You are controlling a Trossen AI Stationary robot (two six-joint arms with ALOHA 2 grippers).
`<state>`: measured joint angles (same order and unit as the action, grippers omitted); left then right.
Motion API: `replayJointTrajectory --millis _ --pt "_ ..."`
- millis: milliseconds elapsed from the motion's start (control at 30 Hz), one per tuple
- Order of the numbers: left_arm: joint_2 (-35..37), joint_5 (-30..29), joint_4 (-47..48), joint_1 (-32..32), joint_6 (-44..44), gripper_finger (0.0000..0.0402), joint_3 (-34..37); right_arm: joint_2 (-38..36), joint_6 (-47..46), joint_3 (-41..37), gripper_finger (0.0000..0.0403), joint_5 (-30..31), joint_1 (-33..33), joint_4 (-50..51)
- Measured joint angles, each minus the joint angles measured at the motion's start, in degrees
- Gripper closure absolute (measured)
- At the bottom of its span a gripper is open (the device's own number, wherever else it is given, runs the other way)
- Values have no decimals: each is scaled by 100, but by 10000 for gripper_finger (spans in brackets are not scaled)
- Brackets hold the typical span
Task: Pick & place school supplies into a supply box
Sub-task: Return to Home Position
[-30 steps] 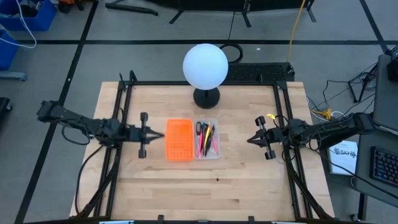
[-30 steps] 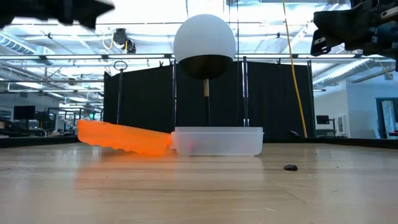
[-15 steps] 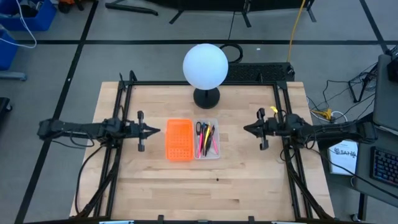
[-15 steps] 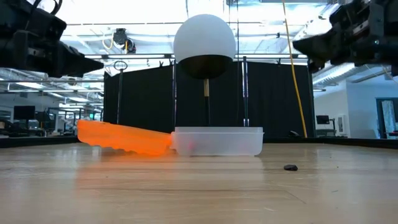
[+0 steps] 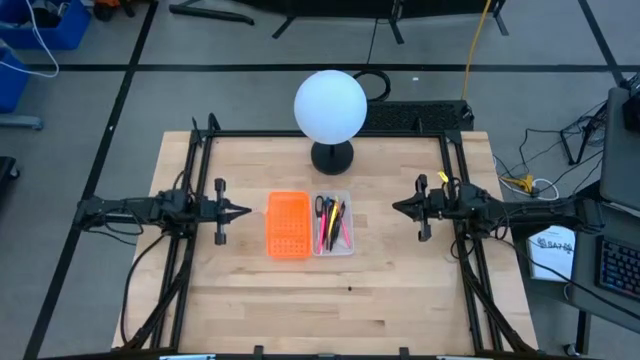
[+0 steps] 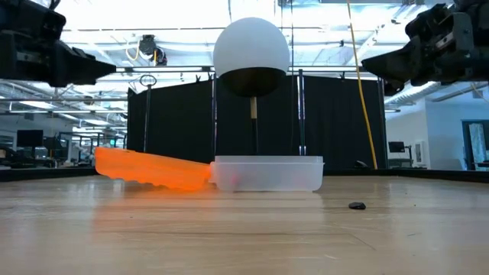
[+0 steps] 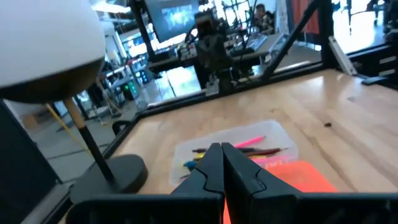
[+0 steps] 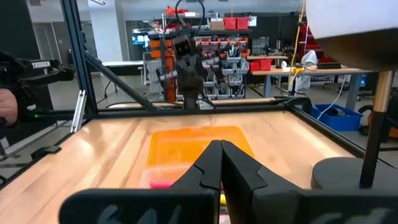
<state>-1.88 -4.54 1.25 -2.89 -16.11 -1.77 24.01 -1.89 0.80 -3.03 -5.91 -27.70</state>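
Supply box, shallow clear plastic tray (image 5: 333, 251): centre of pale wooden worktop (image 5: 300, 300). Contents: black-handled scissors (image 5: 320, 207); pens and pencils (image 5: 336, 225) in pink, yellow, black. Orange perforated rectangular piece (image 5: 287, 224): just beside box, on my left. My left tool (image 5: 243, 211): fingers together, empty, raised, near orange piece. My right tool (image 5: 397, 208): fingers together, empty, raised, apart from box. White globe lamp (image 5: 330, 105): behind box.

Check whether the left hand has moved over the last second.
Yes. In the high view the left hand has drawn back toward the table's left side, away from the orange perforated piece, so the gap between them is wider.
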Motion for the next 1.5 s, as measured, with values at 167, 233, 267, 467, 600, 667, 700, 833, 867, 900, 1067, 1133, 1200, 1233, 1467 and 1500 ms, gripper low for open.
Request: replayJointTrajectory --millis 167,233,267,467,600,667,700,833,867,900,1067,1133,1200,1233,1467,1500 --pt "162 -39 194 -40 -123 401 -68 -449 17 0 403 -9 2 284" --pt "164 -42 214 -40 -116 401 -73 -651 34 0 403 -43 2 354" --pt "163 -38 218 -40 -86 401 -73 -771 59 0 403 -116 0 431" --pt "163 6 233 -40 90 401 -75 -1381 62 2 403 -177 2 1094" --pt "158 9 239 -40 187 401 -76 -1669 -20 0 403 -175 2 1407" --pt "158 9 243 -40 225 401 -76 -1778 -24 0 403 -175 2 1506" --pt "158 9 243 -40 233 400 -76 -1816 -26 0 403 -175 2 1543" --pt "154 8 245 -40 433 393 -76 -1860 -7 0 403 -150 2 1578" --pt "154 3 245 -40 538 392 -76 -1860 24 0 403 -144 2 1566" --pt "154 -18 243 -40 664 391 -75 -1860 83 0 403 -144 2 1565" --pt "154 -105 165 -40 901 395 -69 -1860 136 0 403 -145 2 1568" --pt "154 -107 157 -40 898 397 -69 -1860 136 0 403 -146 2 1569" --pt "154 -107 151 -40 898 395 -67 -1860 146 2 403 -146 2 1574" --pt "152 -108 146 -40 898 392 -67 -1860 146 0 403 -146 2 1574" --pt "152 -111 129 -40 895 364 -63 -1858 146 0 403 -147 2 1576" --pt "152 -111 127 -40 895 361 -63 -1858 146 0 403 -149 2 1576"
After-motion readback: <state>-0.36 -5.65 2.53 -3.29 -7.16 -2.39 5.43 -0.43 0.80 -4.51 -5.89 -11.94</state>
